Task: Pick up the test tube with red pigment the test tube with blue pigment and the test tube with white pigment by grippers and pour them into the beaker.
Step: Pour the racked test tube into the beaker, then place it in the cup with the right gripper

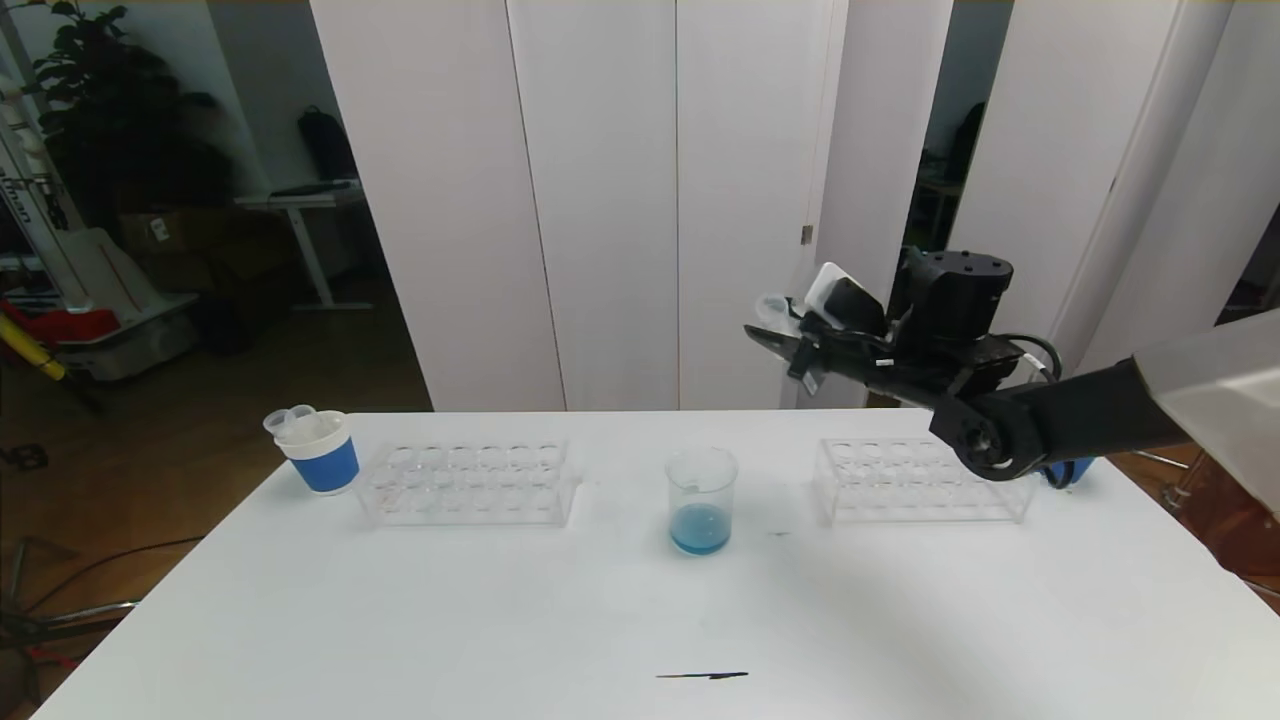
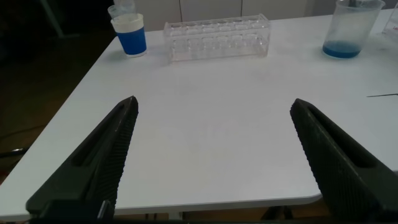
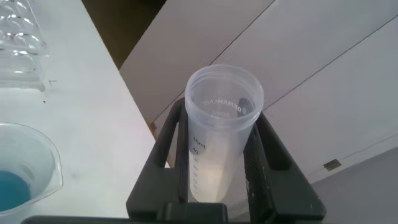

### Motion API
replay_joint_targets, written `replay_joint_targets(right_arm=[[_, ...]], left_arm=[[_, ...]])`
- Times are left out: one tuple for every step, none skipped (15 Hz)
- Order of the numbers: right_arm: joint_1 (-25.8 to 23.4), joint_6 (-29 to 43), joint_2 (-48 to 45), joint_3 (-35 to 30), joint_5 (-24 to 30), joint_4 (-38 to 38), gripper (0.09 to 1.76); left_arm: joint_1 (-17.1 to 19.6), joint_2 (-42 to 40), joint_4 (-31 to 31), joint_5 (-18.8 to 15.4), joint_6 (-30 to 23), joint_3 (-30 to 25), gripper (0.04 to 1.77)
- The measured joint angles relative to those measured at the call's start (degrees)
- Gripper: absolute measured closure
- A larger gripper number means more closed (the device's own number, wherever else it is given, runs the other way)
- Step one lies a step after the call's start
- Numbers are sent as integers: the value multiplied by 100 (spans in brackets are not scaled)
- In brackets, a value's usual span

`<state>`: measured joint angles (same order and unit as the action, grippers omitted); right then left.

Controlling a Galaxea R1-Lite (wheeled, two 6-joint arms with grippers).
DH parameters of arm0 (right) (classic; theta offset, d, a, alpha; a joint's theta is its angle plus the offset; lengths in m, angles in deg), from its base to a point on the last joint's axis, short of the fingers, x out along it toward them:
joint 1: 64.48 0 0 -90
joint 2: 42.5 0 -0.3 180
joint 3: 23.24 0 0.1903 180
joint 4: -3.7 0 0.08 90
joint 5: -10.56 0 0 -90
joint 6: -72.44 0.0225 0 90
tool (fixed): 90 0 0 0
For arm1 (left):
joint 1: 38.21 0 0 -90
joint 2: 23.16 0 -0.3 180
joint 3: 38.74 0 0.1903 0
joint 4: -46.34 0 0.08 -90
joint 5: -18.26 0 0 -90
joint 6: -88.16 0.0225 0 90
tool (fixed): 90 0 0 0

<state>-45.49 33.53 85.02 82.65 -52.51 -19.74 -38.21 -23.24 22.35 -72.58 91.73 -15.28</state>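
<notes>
The right gripper [image 1: 775, 335] is raised well above the white tabletop [image 1: 640, 620], up and to the right of the beaker [image 1: 701, 498], with its arm reaching in from the right side. Its jaws are closed on a clear plastic tube [image 3: 219, 134], gripping it by the sides. In the right wrist view the tube's open mouth faces the camera, graduation marks run down its wall, and a pale whitish patch shows low inside it, so it looks like the test tube with white pigment, though the contents are hard to make out. In the head view the tube [image 1: 775, 305] lies roughly level in the grip, its mouth pointing back toward the wrist.

The beaker stands upright near the middle of the tabletop, between two clear racks, and holds blue liquid at its bottom. The left rack [image 1: 468, 483] sits just beside a white cup with a blue band [image 1: 318, 450], which stands near the far left corner and holds a couple of clear tubes. The right rack [image 1: 915, 480] lies partly under the right arm. A thin dark mark [image 1: 702, 676] lies on the tabletop near its front edge.

The left gripper [image 2: 214, 162] hovers low over the near left part of the tabletop, its jaws spread wide apart and holding nothing
</notes>
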Motion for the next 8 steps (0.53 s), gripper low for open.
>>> replay_joint_targets(right_arm=[[51,-63,13,-66,51,-110,127],[90,-102,21,-112,115,-157,127],[110,-168,24,-140,154,-166,127],[126,-319,33,-157,168,-166,127],[126,-555,40,-176,193,-166,127],[123,-763,46,-184,305,-149,127],[118,-974,57,-182,418,-122,127],[112,-1219,84,-173,455,-116,127]], left_arm=[[0,0,0,0,0,0,6],[-2,0,0,0,1,0,6],[-2,0,0,0,1,0,6],[-2,0,0,0,1,0,6],[-2,0,0,0,1,0,6],[-2,0,0,0,1,0,6],[-2,0,0,0,1,0,6],[-2,0,0,5,1,0,6]])
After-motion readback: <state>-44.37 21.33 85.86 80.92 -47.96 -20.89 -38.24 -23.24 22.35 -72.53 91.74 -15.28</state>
